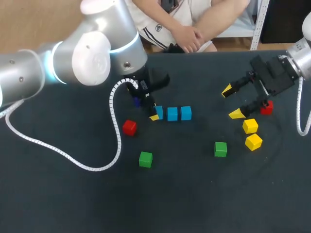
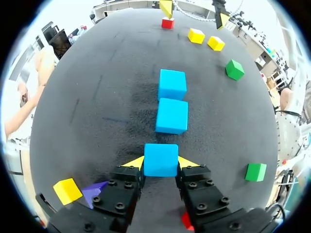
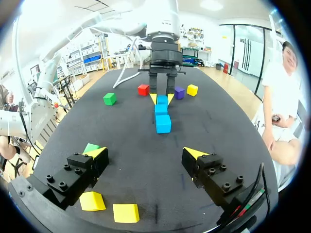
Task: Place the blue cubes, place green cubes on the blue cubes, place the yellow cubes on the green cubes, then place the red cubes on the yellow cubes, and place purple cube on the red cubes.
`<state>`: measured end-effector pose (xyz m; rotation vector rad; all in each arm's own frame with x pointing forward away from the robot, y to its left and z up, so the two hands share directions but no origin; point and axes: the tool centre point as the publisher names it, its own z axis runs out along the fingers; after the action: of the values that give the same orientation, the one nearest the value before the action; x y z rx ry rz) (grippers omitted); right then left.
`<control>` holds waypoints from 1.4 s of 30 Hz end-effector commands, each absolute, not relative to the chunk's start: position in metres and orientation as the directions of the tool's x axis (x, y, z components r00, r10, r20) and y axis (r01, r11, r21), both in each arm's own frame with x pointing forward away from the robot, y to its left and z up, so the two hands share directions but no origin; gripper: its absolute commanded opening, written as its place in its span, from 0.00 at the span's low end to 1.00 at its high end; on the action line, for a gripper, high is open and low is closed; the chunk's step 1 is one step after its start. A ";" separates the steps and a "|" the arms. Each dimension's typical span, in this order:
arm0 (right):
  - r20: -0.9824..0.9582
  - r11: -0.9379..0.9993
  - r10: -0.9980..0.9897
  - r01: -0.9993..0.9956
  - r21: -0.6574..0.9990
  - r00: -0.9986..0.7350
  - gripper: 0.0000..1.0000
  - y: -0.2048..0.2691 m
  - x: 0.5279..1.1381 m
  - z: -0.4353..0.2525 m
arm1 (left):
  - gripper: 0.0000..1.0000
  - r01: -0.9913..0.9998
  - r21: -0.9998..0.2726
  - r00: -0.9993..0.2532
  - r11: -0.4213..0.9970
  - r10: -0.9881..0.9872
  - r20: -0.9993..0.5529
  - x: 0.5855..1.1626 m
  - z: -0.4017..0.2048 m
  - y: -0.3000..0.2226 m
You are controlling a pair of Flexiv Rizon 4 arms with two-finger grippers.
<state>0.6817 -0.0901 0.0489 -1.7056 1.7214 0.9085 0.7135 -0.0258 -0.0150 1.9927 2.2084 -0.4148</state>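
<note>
At row's (image 2: 171, 115) end, left hand (image 2: 161, 164) gripping blue cube (image 2: 160, 156), row pointing straight ahead; right hand (image 3: 146, 152) open.

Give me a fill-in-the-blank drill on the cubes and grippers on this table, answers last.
The left gripper is shut on a ___ cube. The blue cubes lie in one row, ___ in all. The right gripper is open and holds ___. Right beside the purple cube lies a ___ cube.
Missing words: blue; three; nothing; yellow.
</note>
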 end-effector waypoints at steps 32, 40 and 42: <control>-0.779 -0.032 -0.625 -0.996 0.084 -0.045 1.00 -0.090 0.681 0.049 | 0.00 0.988 -0.122 -0.120 0.091 0.958 -0.259 0.703 -0.013 -0.029; -0.779 -0.032 -0.625 -0.996 0.084 -0.045 1.00 -0.090 0.681 0.049 | 0.00 0.988 -0.122 -0.120 0.091 0.959 -0.256 0.705 -0.015 -0.028; -0.779 -0.032 -0.625 -0.996 0.084 -0.045 1.00 -0.090 0.681 0.049 | 0.00 0.988 -0.123 -0.122 0.093 0.959 -0.256 0.705 -0.015 -0.027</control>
<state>0.6817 -0.0901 0.0489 -1.7056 1.7214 0.9085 0.7028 -0.0269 -0.0139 2.0016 2.2376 -0.3978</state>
